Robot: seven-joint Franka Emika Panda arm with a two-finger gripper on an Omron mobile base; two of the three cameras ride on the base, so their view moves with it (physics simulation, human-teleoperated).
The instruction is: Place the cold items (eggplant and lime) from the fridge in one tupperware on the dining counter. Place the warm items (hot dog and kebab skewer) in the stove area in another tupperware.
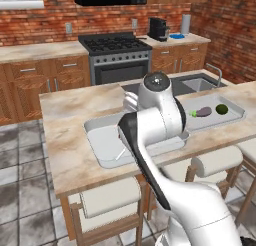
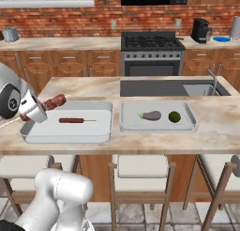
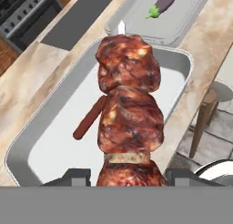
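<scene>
— Brick walls, a stove at the back, and the long worktop up front. What has the claw got?

— It's clamped on the kebab skewer, jaws either side of the lowest chunk of meat, hanging over the left tub where the hot dog already lies.

— How will the skewer handle?

— Light and stiff along the stick, I'd guess, but the meat looks greasy and soft (it could twist in the grip). Holding near the middle leaves both ends cantilevered.

— And the others?

— The eggplant and lime sit together in the right tub.

— The arm's pose?

— Folded low to the robot's left, wrist tipped down toward the tub.
</scene>
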